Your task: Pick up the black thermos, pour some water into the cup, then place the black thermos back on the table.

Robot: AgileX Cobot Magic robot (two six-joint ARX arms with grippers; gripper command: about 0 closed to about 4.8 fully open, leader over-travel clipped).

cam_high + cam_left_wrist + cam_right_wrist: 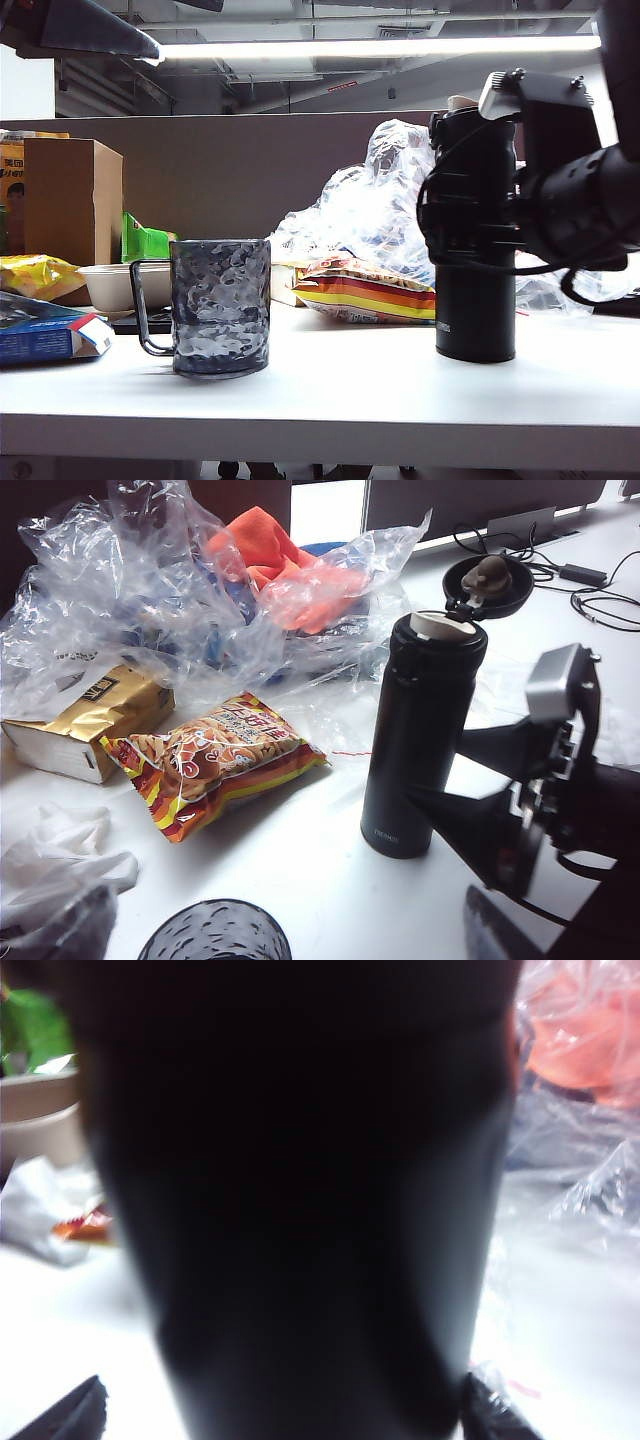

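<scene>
The black thermos (pixel 475 300) stands upright on the white table (pixel 330 390) at the right, its flip lid (pixel 487 585) hinged open. My right gripper (pixel 470 215) reaches in from the right at the thermos's upper half. It is open, with a finger (pixel 455 815) on either side of the body. In the right wrist view the thermos (pixel 300 1210) fills the space between the right gripper's (pixel 283 1415) tips, with a gap on one side. The dimpled grey cup (pixel 220 305) stands at the left. Its rim (pixel 215 935) shows between the tips of my open left gripper (pixel 275 925).
A striped snack bag (pixel 365 290) lies between cup and thermos, backed by crumpled clear plastic (pixel 380 200) over an orange cloth (pixel 290 565). At the left are a pale bowl (pixel 115 285), a cardboard box (pixel 70 195) and a blue box (pixel 45 330). A gold carton (pixel 85 720) lies beside the snacks.
</scene>
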